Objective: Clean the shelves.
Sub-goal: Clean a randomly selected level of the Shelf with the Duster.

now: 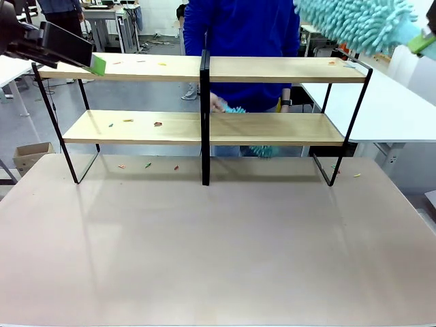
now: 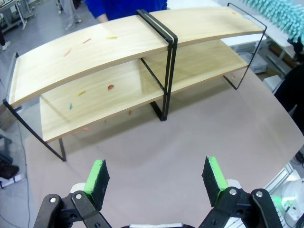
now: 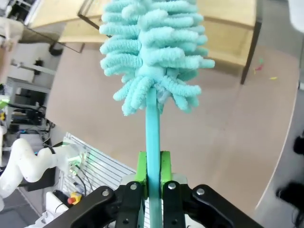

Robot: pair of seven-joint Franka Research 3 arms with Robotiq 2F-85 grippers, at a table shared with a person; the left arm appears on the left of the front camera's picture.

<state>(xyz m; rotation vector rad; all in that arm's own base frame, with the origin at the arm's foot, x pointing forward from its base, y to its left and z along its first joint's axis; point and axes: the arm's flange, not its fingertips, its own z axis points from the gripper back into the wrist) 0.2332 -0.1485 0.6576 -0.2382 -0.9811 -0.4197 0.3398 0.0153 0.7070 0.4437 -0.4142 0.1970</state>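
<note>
The shelves (image 1: 272, 128) stand across the far half of the table, two light-wood boards in a black frame. Small coloured scraps (image 1: 158, 124) lie on both boards. My left gripper (image 1: 97, 64) hovers at the upper board's left end. In the left wrist view it (image 2: 156, 178) is open and empty, just in front of the shelves (image 2: 118, 47). My right gripper (image 3: 153, 172) is shut on the handle of a teal fluffy duster (image 3: 152, 52), held in the air above the shelves' right end (image 1: 354, 24). A person in blue stands behind the shelves with a second teal duster (image 1: 262, 151) at the lower board.
More coloured scraps (image 1: 148, 165) lie on the table (image 1: 218, 252) under the shelves' left half and near the right leg (image 1: 355, 175). A white table (image 1: 402, 109) stands at the right. A cardboard box (image 1: 30, 155) sits on the floor at the left.
</note>
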